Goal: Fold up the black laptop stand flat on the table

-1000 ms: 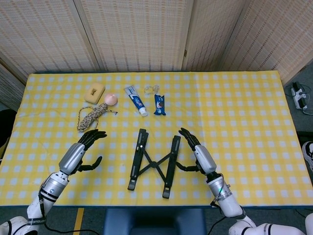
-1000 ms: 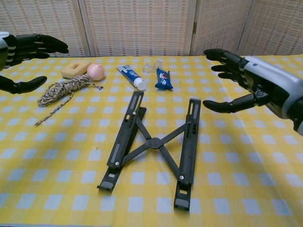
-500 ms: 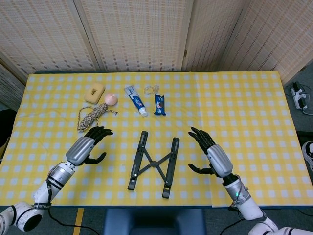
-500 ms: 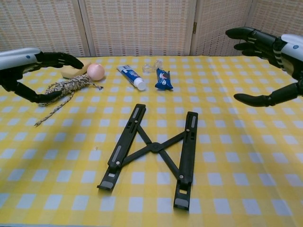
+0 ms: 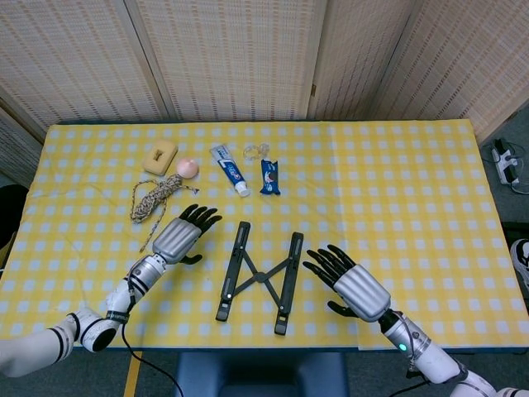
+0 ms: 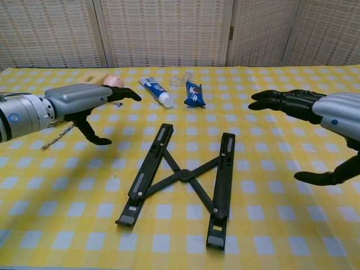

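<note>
Now the black laptop stand [image 5: 259,276] lies flat near the table's [image 5: 413,190] front edge, its rails spread apart. Both hands have moved in beside it, touching nothing: the left hand [image 5: 180,235] hovers just off its left rail, the right hand [image 5: 351,285] off its right, fingers spread and empty. A rope [image 5: 154,196], toothpaste tube [image 5: 230,169] and blue packet [image 5: 269,176] lie farther back; the table's right half lies open.

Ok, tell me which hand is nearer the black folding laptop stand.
Left, narrowly. The left hand hovers open just beside the black folding laptop stand, fingers nearly reaching its left rail; the right hand hovers open off its right side, slightly farther away.
</note>
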You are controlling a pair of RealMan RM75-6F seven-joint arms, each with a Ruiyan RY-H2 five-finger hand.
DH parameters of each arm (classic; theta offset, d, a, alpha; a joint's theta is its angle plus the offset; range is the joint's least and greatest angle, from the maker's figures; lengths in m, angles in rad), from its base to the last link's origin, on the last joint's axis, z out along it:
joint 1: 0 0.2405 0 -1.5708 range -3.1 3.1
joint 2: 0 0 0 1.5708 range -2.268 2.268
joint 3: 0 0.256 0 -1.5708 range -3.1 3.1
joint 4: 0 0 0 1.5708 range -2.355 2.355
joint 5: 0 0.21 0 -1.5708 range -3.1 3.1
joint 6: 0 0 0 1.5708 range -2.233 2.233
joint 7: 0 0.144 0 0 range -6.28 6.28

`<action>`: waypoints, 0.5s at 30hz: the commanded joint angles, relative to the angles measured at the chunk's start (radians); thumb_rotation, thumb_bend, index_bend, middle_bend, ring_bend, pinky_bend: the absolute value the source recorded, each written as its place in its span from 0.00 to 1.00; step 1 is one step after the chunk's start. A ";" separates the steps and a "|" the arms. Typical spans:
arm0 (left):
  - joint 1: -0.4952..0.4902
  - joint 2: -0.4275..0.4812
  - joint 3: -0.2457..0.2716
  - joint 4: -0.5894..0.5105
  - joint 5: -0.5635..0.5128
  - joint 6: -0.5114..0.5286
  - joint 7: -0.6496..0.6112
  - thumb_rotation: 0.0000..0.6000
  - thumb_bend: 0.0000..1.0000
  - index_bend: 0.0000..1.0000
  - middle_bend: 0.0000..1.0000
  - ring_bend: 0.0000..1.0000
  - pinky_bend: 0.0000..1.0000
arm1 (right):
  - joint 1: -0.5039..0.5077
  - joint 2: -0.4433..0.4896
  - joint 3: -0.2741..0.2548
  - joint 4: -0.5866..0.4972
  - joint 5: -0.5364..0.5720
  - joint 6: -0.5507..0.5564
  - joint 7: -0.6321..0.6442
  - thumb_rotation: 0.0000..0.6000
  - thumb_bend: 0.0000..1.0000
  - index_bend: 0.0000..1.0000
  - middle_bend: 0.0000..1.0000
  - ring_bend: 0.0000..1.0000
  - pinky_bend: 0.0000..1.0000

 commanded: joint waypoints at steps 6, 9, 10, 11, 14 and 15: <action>-0.047 -0.112 -0.018 0.115 -0.042 -0.030 0.042 1.00 0.26 0.08 0.03 0.00 0.00 | 0.029 -0.108 0.051 0.112 0.013 -0.013 -0.114 1.00 0.29 0.18 0.29 0.27 0.14; -0.057 -0.136 -0.020 0.136 -0.057 -0.042 0.054 1.00 0.25 0.07 0.01 0.00 0.00 | 0.045 -0.172 0.063 0.188 0.002 -0.005 -0.123 1.00 0.29 0.28 0.40 0.36 0.27; -0.061 -0.142 -0.020 0.142 -0.060 -0.045 0.059 1.00 0.24 0.07 0.01 0.00 0.00 | 0.050 -0.187 0.064 0.206 -0.001 -0.005 -0.123 1.00 0.29 0.31 0.43 0.38 0.31; -0.064 -0.149 -0.020 0.147 -0.063 -0.048 0.063 1.00 0.24 0.06 0.01 0.00 0.00 | 0.054 -0.202 0.065 0.224 -0.004 -0.005 -0.125 1.00 0.29 0.33 0.46 0.40 0.34; -0.072 -0.169 -0.025 0.162 -0.076 -0.056 0.070 1.00 0.24 0.06 0.01 0.00 0.00 | 0.064 -0.240 0.061 0.264 -0.009 -0.011 -0.126 1.00 0.29 0.36 0.50 0.44 0.39; -0.076 -0.176 -0.026 0.166 -0.079 -0.059 0.072 1.00 0.24 0.06 0.00 0.00 0.00 | 0.068 -0.252 0.060 0.278 -0.010 -0.012 -0.130 1.00 0.29 0.36 0.50 0.45 0.40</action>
